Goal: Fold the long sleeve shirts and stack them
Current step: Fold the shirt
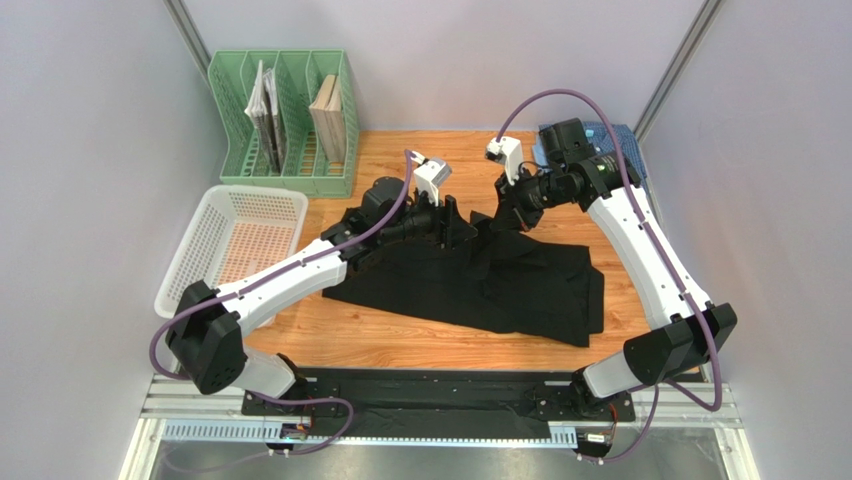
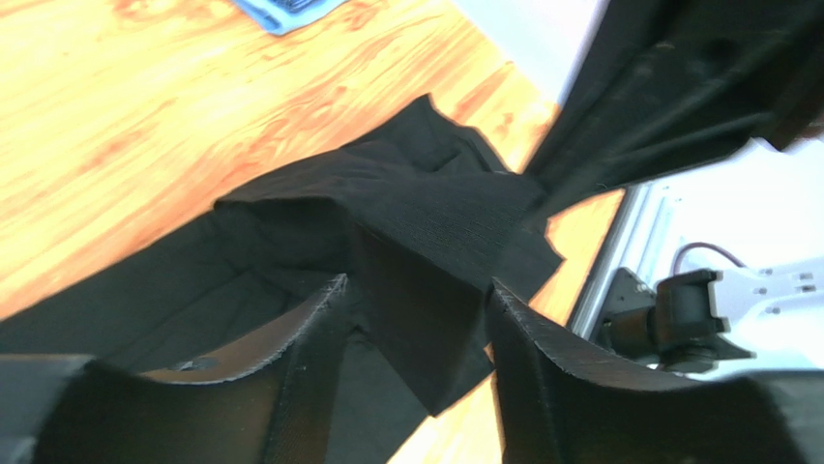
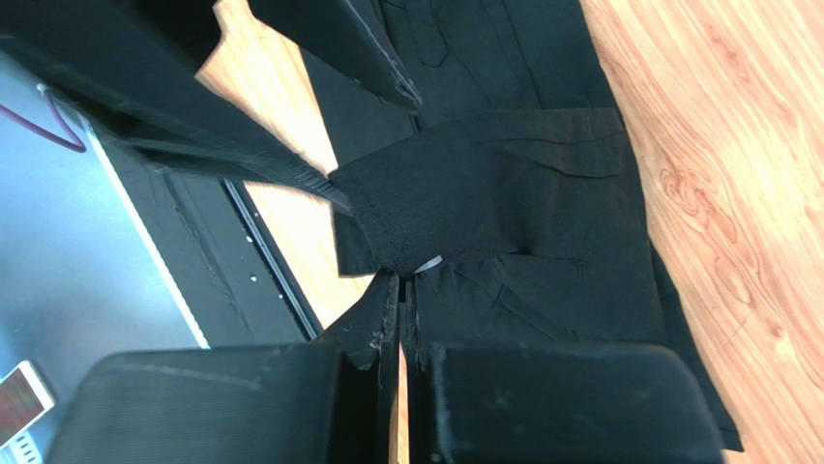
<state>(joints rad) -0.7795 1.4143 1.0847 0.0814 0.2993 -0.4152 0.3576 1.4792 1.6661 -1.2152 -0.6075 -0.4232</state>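
- Wooden tabletop (image 1: 420, 345): light plank-grain surface that carries all the items.
- Black shirt (image 1: 500, 285): lies spread and rumpled across the centre of the tabletop, and its far edge is lifted off the wood.
- Blue shirt (image 1: 622, 138): lies at the far right corner, apart from the black shirt.
- Green file rack (image 1: 232, 120): stands upright at the far left corner.
- White perforated basket (image 1: 195, 255): sits at the left edge, just in front of the rack.
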